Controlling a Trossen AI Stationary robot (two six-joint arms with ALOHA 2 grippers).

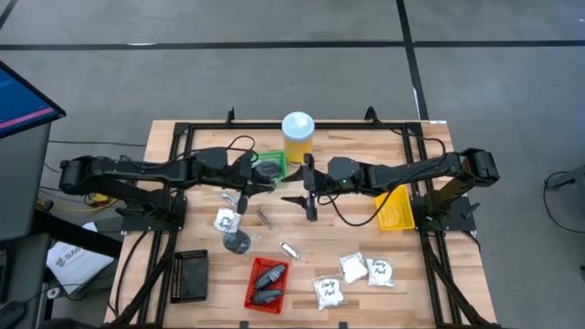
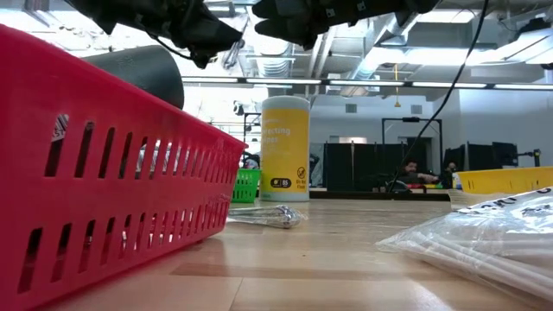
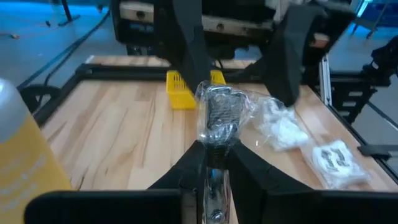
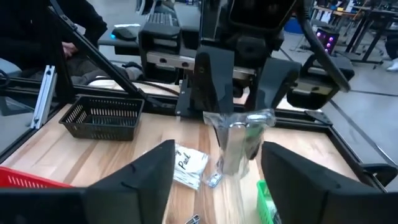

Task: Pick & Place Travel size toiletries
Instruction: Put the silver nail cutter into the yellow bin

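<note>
My left gripper (image 3: 214, 163) is shut on a thin silvery tube in a clear crinkly wrapper (image 3: 217, 115), held above the table's middle (image 1: 291, 190). My right gripper (image 4: 221, 158) faces it from the table's right, open. Its fingers (image 3: 186, 43) stand on either side of the tube's free end, and I see no touch. On the table lie white sachets (image 1: 225, 220), (image 1: 366, 269), a dark puck (image 1: 238, 243) and loose silvery tubes (image 1: 265, 217). Dark bottles lie in the red tray (image 1: 253, 294). My left gripper pinches the wrapped tube between its two fingers by the near end (image 3: 213, 149). The fingers come nearly level from the table's left, and the tube lies along them. Its free end (image 4: 239, 134) sticks out past the fingertips, clear of the table.
A tall yellow jar with a white lid (image 1: 298, 135) and a green tray (image 1: 270, 166) stand just behind the grippers. The yellow tray (image 1: 395, 208) lies under the right arm, and the black tray (image 1: 190, 274) is at the near left. People show in the room beyond.
</note>
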